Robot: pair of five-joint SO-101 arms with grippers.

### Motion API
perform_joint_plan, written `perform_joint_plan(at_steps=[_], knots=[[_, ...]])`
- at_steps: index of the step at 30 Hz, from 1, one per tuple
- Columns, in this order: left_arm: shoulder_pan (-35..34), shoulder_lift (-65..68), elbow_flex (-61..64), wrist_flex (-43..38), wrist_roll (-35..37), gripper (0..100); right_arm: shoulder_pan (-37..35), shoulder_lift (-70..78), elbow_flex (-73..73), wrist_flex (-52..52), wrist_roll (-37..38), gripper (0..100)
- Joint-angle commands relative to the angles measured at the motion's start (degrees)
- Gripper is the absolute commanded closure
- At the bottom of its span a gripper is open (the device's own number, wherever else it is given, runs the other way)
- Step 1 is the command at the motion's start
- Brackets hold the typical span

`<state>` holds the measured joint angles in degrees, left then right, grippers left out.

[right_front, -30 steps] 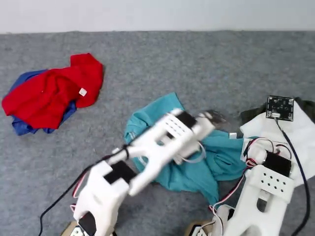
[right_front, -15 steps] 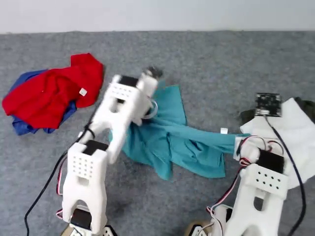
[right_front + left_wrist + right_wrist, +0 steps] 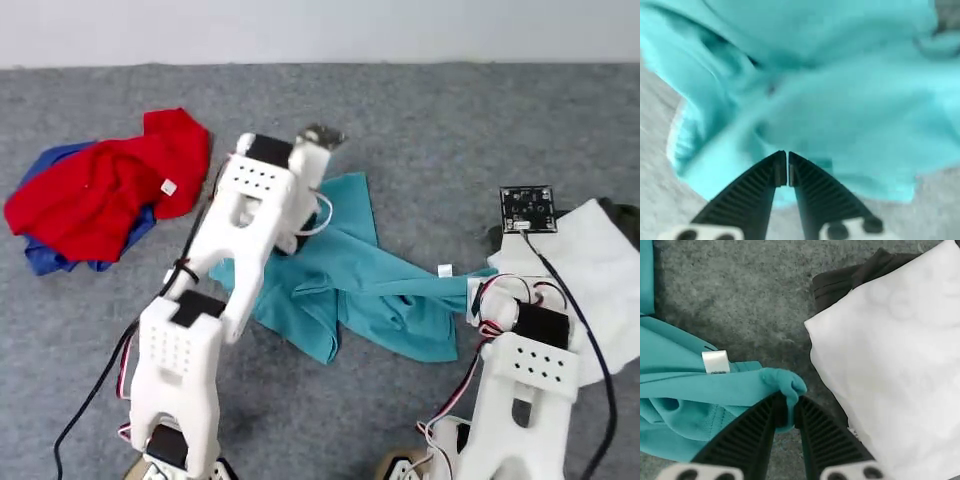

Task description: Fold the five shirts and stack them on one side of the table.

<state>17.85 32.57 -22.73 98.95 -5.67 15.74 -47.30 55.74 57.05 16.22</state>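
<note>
Beside the white shirt (image 3: 600, 280), the right gripper (image 3: 790, 401) pins a teal shirt (image 3: 370, 290) corner while the left gripper (image 3: 786, 156) (shut but empty) has swung away over the cloth.

Grey table (image 3: 450, 130) bears a teal shirt (image 3: 380, 290), red shirt (image 3: 100, 190), blue shirt (image 3: 45, 258), white shirt (image 3: 600, 270), dark shirt (image 3: 840, 282)

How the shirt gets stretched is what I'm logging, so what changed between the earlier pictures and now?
The left arm swung away from the right arm toward the red shirt, jaws shut and empty over the teal shirt. The shirt now lies out long between the two arms. The right arm, jaws shut on one end of the shirt, edged slightly toward it. The red shirt, blue shirt and white shirt stayed put.
</note>
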Motion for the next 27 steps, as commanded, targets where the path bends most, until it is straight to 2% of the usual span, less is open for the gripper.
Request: perform_joint_plan(at_steps=[1,4,7,13,22,27], knots=[[3.8,-13.1,14.0,1.4,-0.3,98,-0.5,0.7,-0.7,0.0,0.7,98.9],[5.6,-20.0,23.7,-3.2,-0.8,98,-0.6,0.7,-0.7,0.0,0.7,98.9],[8.2,-21.5,28.0,-8.4,-0.4,98,-0.6,0.7,-0.7,0.0,0.8,98.9],[14.9,-21.5,28.2,-8.4,2.4,92,-0.6,0.7,-0.7,0.2,0.8,98.9],[15.5,-20.7,28.4,-11.3,2.8,92,-0.6,0.7,-0.7,0.4,0.8,98.9],[15.5,-12.9,27.8,-13.3,2.8,92,-0.6,0.7,-0.7,0.4,0.8,98.9]])
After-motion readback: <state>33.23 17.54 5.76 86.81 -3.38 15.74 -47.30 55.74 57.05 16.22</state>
